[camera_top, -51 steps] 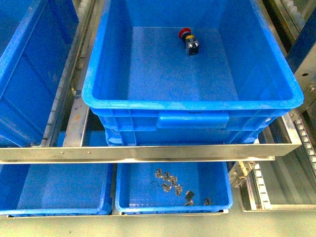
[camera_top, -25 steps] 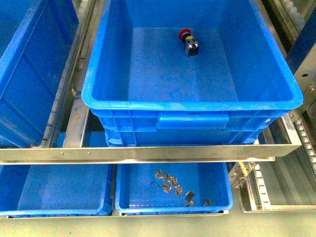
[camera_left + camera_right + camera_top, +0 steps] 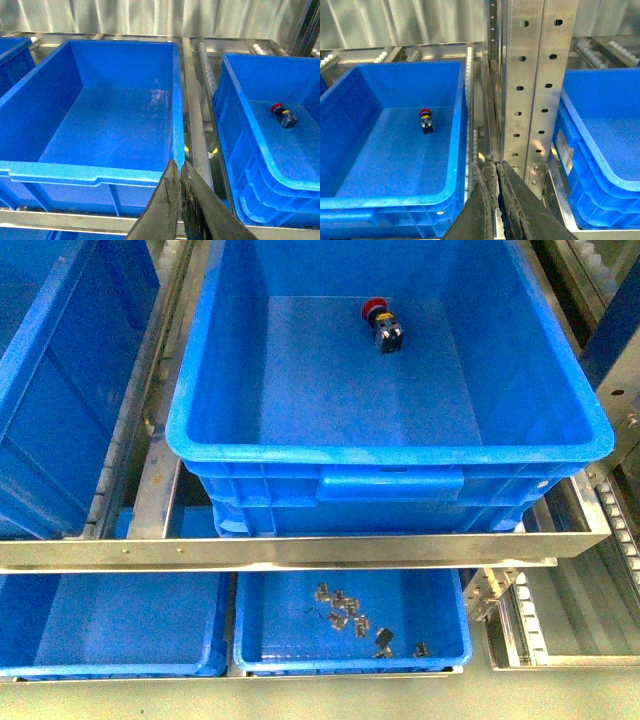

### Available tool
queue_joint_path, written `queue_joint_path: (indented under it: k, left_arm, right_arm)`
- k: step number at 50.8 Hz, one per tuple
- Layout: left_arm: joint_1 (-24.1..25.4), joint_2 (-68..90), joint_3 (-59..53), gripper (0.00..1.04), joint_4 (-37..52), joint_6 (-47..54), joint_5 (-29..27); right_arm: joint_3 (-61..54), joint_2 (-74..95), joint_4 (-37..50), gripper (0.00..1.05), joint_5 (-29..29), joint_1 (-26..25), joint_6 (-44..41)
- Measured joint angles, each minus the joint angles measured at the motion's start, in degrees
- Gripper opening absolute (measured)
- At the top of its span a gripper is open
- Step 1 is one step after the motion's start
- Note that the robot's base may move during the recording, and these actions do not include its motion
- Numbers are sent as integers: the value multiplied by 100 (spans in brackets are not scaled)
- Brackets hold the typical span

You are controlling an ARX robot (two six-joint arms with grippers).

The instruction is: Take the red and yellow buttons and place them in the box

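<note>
A red button (image 3: 383, 324) with a black block lies on the floor of the large deep blue box (image 3: 390, 445), near its far side. It also shows in the left wrist view (image 3: 282, 115) and in the right wrist view (image 3: 425, 120). No yellow button is in view. My left gripper (image 3: 178, 165) is shut and empty, above the left-hand crate's right rim and the metal rail. My right gripper (image 3: 495, 165) is shut and empty, beside the box's right rim (image 3: 460, 150). Neither arm shows in the front view.
Another large blue crate (image 3: 100, 125) stands left of the box. A smaller blue bin (image 3: 350, 615) below holds several small metal parts (image 3: 345, 608). A perforated steel upright (image 3: 535, 85) and a further blue crate (image 3: 605, 145) stand to the right.
</note>
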Motion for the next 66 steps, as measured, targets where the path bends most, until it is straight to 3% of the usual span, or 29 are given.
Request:
queue_joint_path:
  k: [7, 12, 21, 30, 38, 46, 59, 66]
  left_arm:
    - [0, 0, 0, 3, 0, 0, 0]
    - [0, 0, 0, 3, -2, -2, -2]
    - [0, 0, 0, 3, 0, 0, 0]
    - [0, 0, 0, 3, 0, 0, 0]
    - [0, 0, 0, 3, 0, 0, 9]
    - [7, 0, 0, 3, 0, 0, 20]
    - [7, 0, 0, 3, -2, -4, 4]
    - [7, 0, 0, 27, 0, -2, 2]
  right_arm:
    - [0, -192, -197, 4, 0, 0, 0]
    - [2, -964, -1121, 4, -13, -2, -2]
    - [2, -1141, -1180, 4, -9, -2, -2]
    - [2, -1152, -1180, 33, -4, -2, -9]
    - [2, -1150, -1180, 73, 2, -2, -9]
    - [2, -1152, -1182, 98, 20, -2, -9]
    - [2, -1152, -1189, 99, 4, -2, -9]
    - [2, -1154, -1191, 99, 0, -2, -9]
